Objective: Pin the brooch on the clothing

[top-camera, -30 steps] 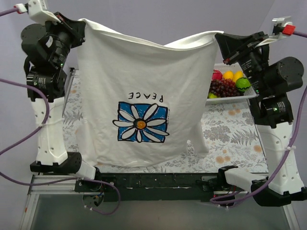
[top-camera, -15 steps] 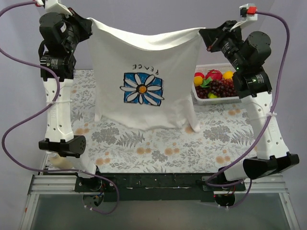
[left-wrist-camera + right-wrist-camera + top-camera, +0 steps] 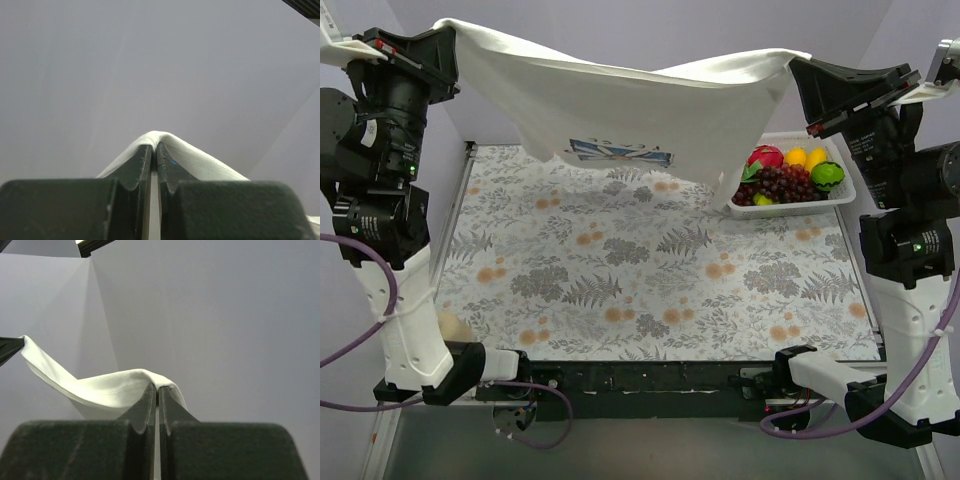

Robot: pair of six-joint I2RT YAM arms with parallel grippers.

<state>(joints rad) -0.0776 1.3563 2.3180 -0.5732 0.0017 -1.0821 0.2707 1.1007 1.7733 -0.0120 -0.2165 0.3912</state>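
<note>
Along the near edge of the grey floral-print tabletop (image 3: 650,290), a black mounting rail (image 3: 650,380) carrying both arm bases, with purple cables (image 3: 360,330) looping off to the sides.

Farther back, at the far right corner, a white plastic tray (image 3: 800,206) filled with a red dragon fruit (image 3: 766,157), a bunch of dark purple grapes (image 3: 783,183), yellow-orange fruits (image 3: 805,156) and a green lime (image 3: 827,175).

High above the far edge, the white short-sleeved cotton T-shirt (image 3: 650,100), slung between the two raised arms like a hammock. Sagging in the middle, lowest fold hanging in front of the tray's left end in the overhead view.

On that sagging fold, left of centre, the dark blue square print with white daisy petals (image 3: 620,152). Seen almost edge-on as a thin blue-and-white strip; yellow centre not made out.

At the far left, the black two-finger left gripper (image 3: 442,36), clamped tight on one end of the shirt. Confirmed in the left wrist view: black fingers (image 3: 135,167) pressed together, a ridge of white cloth pinched at the tips.

At the far right, the black two-finger right gripper (image 3: 798,66), likewise closed hard on the other end. In the right wrist view, white fabric trailing away leftward from the pinched tips toward the other arm.
</note>
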